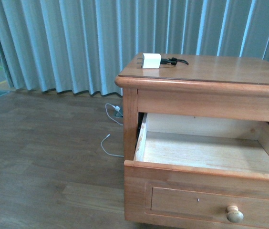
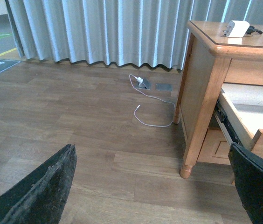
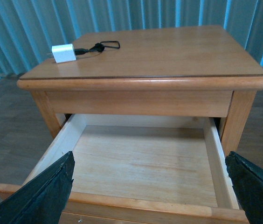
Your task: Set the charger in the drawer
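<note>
The white charger (image 1: 151, 60) lies on top of the wooden nightstand near its front left corner, its black cord (image 1: 174, 61) bundled beside it; it also shows as the charger (image 2: 238, 28) in the left wrist view and the charger (image 3: 63, 52) in the right wrist view. The drawer (image 1: 206, 179) is pulled out, its pale inside bare, with a round knob (image 1: 234, 214) on the front. My right gripper (image 3: 151, 189) hangs open above the drawer's (image 3: 145, 158) front part. My left gripper (image 2: 155, 184) is open over the floor, to the left of the nightstand. Neither arm shows in the front view.
A thin white cable (image 2: 152, 109) lies on the wooden floor by the nightstand's leg (image 2: 187, 165), running from a floor socket (image 2: 144, 83). Grey-blue curtains (image 1: 77, 43) hang behind. The nightstand top (image 3: 169, 53) carries only the charger.
</note>
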Available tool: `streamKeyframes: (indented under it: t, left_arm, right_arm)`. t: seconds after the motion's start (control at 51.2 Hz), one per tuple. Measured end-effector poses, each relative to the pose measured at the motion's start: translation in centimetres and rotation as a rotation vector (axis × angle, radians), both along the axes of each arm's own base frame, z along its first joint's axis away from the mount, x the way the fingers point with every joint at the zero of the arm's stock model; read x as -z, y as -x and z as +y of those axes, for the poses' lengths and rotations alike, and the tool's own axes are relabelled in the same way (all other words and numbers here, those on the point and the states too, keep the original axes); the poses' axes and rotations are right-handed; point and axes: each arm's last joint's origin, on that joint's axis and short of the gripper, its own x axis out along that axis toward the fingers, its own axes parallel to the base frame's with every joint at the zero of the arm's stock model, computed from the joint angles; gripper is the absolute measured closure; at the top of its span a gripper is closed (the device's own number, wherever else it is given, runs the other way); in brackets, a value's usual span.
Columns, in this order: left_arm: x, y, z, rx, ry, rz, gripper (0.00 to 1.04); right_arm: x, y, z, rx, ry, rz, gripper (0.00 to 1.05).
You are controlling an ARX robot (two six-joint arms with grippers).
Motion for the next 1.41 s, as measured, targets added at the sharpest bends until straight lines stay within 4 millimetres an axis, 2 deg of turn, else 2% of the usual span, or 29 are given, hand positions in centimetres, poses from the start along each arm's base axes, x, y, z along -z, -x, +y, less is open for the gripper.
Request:
streamKeyframes:
  t: [0.313,0.528,0.684,1.408]
  left_arm:
    - [0.0,0.0,0.0,0.0,0.0,0.0,0.06]
    - [0.0,0.0,0.0,0.0,0.0,0.0,0.06]
    - [0.0,0.0,0.0,0.0,0.0,0.0,0.06]
    - [0.0,0.0,0.0,0.0,0.0,0.0,0.06]
  right_arm:
    - [-1.7,4.4,-3.1,0.039,-0.002,-0.062,0.08]
    - [-0.9,7.0,-4.7,0.07,-0.02,-0.098,0.08]
    - [-0.6,7.3,-5.6,0.113,-0.043,-0.103,0.08]
    - [-0.6,7.4,-5.6,0.111,-0.049,-0.106,0.08]
